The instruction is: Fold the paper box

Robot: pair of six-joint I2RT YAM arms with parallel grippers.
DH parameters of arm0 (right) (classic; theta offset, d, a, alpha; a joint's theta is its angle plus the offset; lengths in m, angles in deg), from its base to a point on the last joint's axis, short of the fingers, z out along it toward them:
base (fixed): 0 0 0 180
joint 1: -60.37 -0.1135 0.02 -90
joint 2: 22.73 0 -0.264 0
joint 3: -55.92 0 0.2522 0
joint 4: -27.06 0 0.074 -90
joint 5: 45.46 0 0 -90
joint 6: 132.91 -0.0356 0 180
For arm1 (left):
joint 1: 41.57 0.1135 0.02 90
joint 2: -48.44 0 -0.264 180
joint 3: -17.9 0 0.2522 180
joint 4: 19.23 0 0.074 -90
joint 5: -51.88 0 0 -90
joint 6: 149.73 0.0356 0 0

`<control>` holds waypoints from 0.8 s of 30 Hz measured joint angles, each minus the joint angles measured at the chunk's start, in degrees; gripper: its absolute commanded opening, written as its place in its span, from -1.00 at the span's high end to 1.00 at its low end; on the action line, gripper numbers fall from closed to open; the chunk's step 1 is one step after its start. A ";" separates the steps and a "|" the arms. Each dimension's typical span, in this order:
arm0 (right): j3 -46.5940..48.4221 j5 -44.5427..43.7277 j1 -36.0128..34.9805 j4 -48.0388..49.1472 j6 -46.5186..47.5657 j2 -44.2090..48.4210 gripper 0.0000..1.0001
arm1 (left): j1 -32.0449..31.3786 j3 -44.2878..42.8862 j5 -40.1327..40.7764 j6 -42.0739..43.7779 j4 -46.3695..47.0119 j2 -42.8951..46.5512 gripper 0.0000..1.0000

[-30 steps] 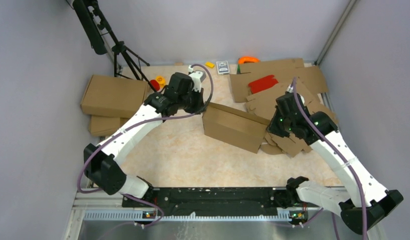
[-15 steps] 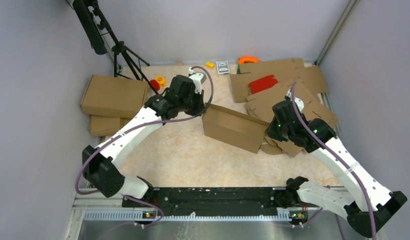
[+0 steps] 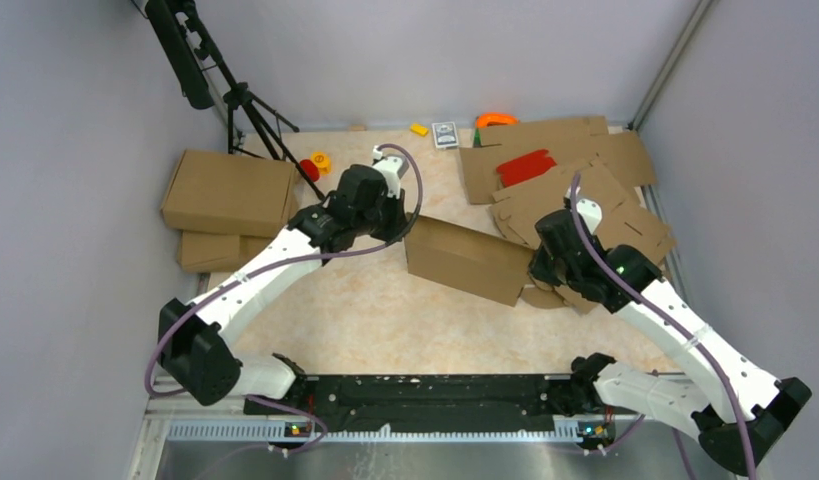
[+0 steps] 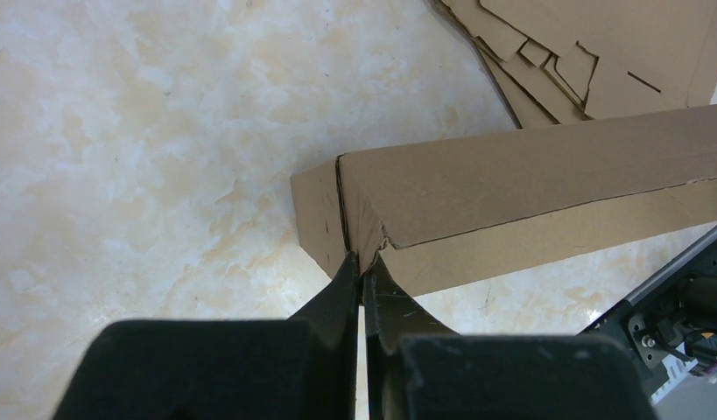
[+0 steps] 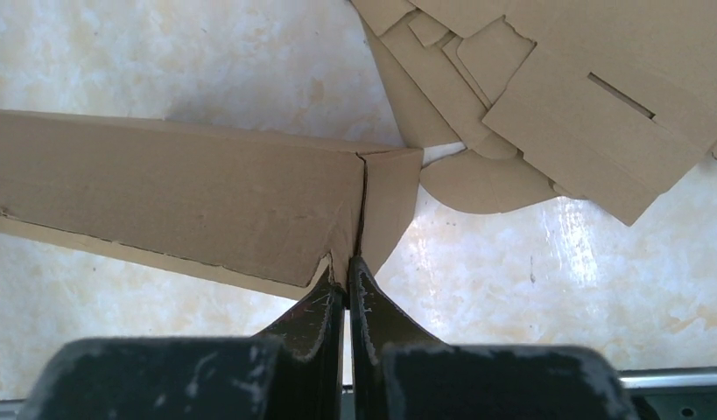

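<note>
One paper box [image 3: 465,258], two other boxes [image 3: 230,190] [image 3: 207,250], two grippers [image 4: 363,264] [image 5: 347,264]

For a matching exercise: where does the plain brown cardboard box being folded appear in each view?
Top external: brown cardboard box, centre, slightly right.
Left wrist: box across right half.
Right wrist: box across left half.
Shared landmark: heap of flat brown cardboard sheets beside it.

Left of the fingers of the left gripper [image 4: 362,267] the table [image 4: 118,131] lies bare; the paper box [image 5: 179,192] and heaped cardboard sheets [image 5: 582,87] block beyond those of the right gripper [image 5: 347,267].

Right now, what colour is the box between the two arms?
Plain brown, unprinted cardboard. The paper box shows best in the top external view.
</note>
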 measured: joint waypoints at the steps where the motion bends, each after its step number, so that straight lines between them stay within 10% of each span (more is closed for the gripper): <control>1: -0.46 -0.37 -0.07 0.74 0.48 0.26 1.00 | -0.11 0.83 0.17 -0.15 0.68 0.61 1.00; 7: -2.08 -1.46 -0.09 4.35 4.35 0.72 0.97 | -0.46 3.74 1.29 -0.57 3.37 2.80 1.00; 14: -2.60 2.14 -0.07 7.82 11.87 1.14 0.03 | -0.57 7.58 2.12 -1.05 6.12 6.01 1.00; 24: -1.68 11.67 -0.07 7.52 14.62 5.66 -0.78 | -1.62 8.72 3.96 -1.40 6.54 7.21 1.00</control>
